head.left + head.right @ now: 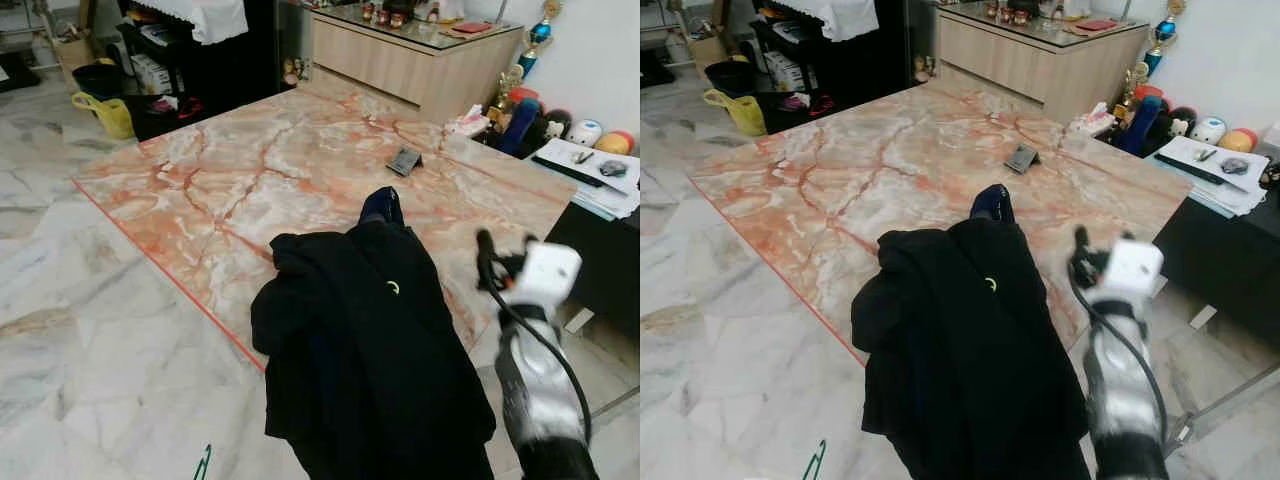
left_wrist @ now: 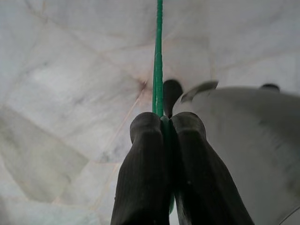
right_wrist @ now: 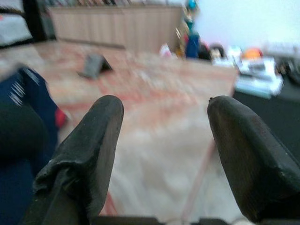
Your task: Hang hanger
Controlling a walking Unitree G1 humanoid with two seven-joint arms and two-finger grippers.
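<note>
One green hanger (image 2: 158, 70), left gripper (image 2: 166, 124).

Jacket (image 1: 370, 350) on table's (image 1: 250, 170) near edge, stand (image 1: 404, 161) behind.

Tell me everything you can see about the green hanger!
The thin green wire hanger looks like slim metal or plastic-coated wire. Little of it shows: in the left wrist view one straight green length runs out from between the left gripper, whose two black fingers are pressed shut on it, above the pale marble floor. In the left eye view a small green piece pokes up at the bottom edge, beside the black garment. Its hook and full shape are out of sight.
</note>
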